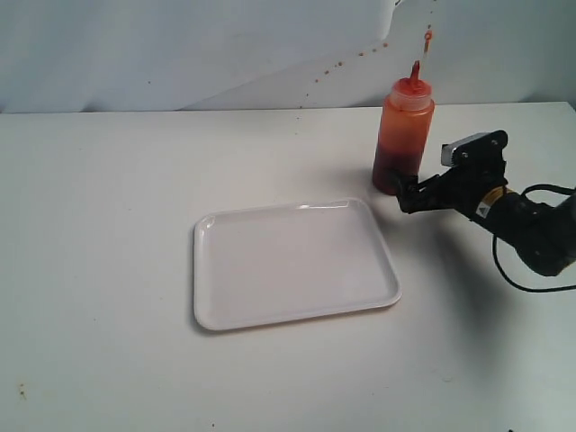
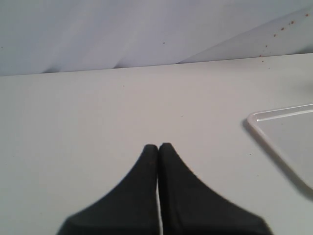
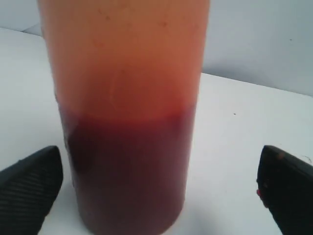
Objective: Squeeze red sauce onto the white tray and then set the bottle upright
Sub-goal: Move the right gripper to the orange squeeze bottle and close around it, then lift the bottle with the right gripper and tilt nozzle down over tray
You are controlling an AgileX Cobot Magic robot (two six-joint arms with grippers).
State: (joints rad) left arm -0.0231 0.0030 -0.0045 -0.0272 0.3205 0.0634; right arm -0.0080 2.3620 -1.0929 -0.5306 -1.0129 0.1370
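Note:
The bottle [image 1: 403,135] stands upright on the table behind the right end of the white tray [image 1: 292,263], its red nozzle pointing up. Darker red sauce [image 3: 128,169] fills its lower part. My right gripper [image 1: 405,191] is open at the bottle's base; in the right wrist view the bottle [image 3: 124,98] stands between the two spread fingertips [image 3: 29,186], touching neither. The tray's surface shows no sauce. My left gripper [image 2: 158,147] is shut on nothing, hovering over bare table, with a corner of the tray [image 2: 286,132] off to one side.
A white backdrop [image 1: 180,45] rises behind the table, speckled with small red splashes near the bottle. The right arm's black cable [image 1: 531,270] loops over the table at the right edge.

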